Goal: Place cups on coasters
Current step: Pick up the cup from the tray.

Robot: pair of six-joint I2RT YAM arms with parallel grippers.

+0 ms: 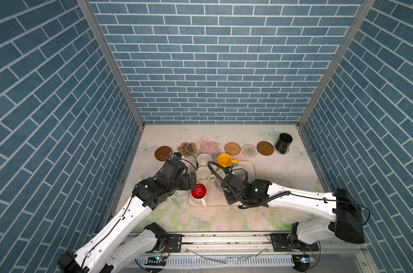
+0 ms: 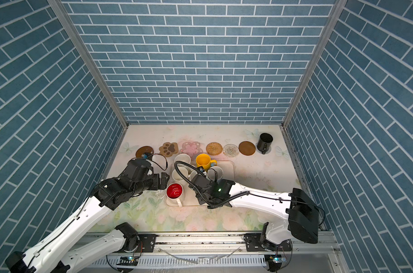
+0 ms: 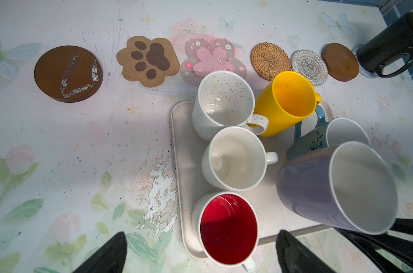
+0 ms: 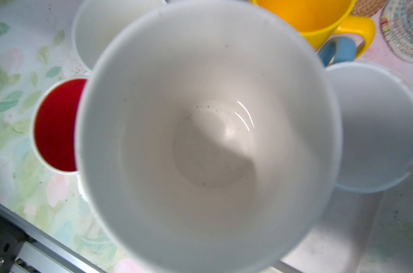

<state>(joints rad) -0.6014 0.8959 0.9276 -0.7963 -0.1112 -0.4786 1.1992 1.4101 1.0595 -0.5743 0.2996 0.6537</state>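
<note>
Five cups stand on the cream tray (image 1: pixel 251 165): a speckled white one (image 3: pixel 222 99), a cream one (image 3: pixel 236 158), a yellow one (image 3: pixel 288 99), a light blue one (image 3: pixel 319 139) and a white one with red inside (image 1: pixel 199 191) (image 3: pixel 228 229). My left gripper (image 1: pixel 192 181) (image 3: pixel 202 238) is open, its fingers high above the tray's left edge. My right gripper (image 1: pixel 222 185) is shut on the lavender cup (image 3: pixel 337 186) (image 4: pixel 205 141), held just above the tray; the cup hides its fingers in the right wrist view. Six coasters (image 1: pixel 232 148) lie bare along the back. The black cup (image 1: pixel 283 141) stands on a pale coaster at the far right.
Left to right, the row holds a scratched brown disc (image 3: pixel 68 73), a paw shape (image 3: pixel 148 60), a pink flower (image 3: pixel 210 59), a rattan round (image 3: pixel 270 60), a pale woven round (image 3: pixel 309 67) and a brown disc (image 3: pixel 340 61). Blue brick walls close in three sides.
</note>
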